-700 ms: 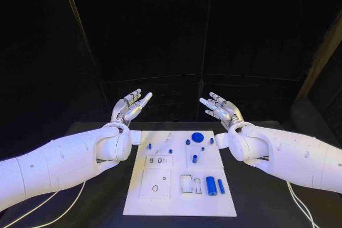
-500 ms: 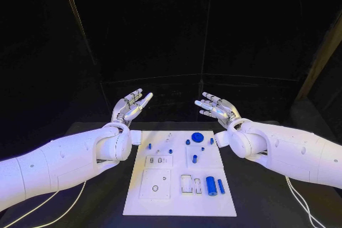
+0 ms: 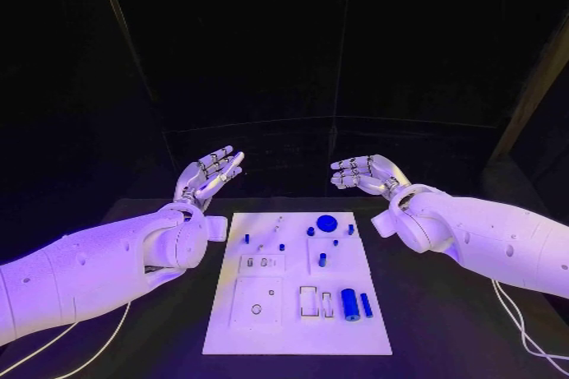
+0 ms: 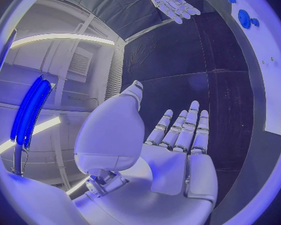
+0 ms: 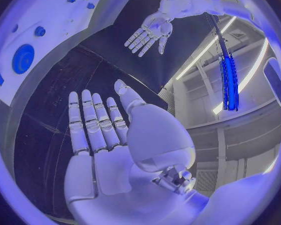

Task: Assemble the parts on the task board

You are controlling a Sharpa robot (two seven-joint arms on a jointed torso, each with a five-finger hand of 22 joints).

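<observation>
comparing with a moment ago, my left hand (image 3: 210, 173) has barely shifted beyond the far left of the board (image 3: 297, 338), open and empty, while my right hand (image 3: 365, 175) has turned slightly with fingers level and pointing inward, also empty. no part is touched yet, so assembly hasn't begun. from the head, the blue cylinder (image 3: 350, 304) lies near the board's front right; the right wrist instead catches the blue disc (image 5: 23, 58) at its far end.

Task board (image 3: 297, 330) mid-table (image 3: 474, 346), parts (image 3: 351, 304) on it, left hand (image 3: 209, 172) and right hand (image 3: 367, 176) beyond its far corners
</observation>
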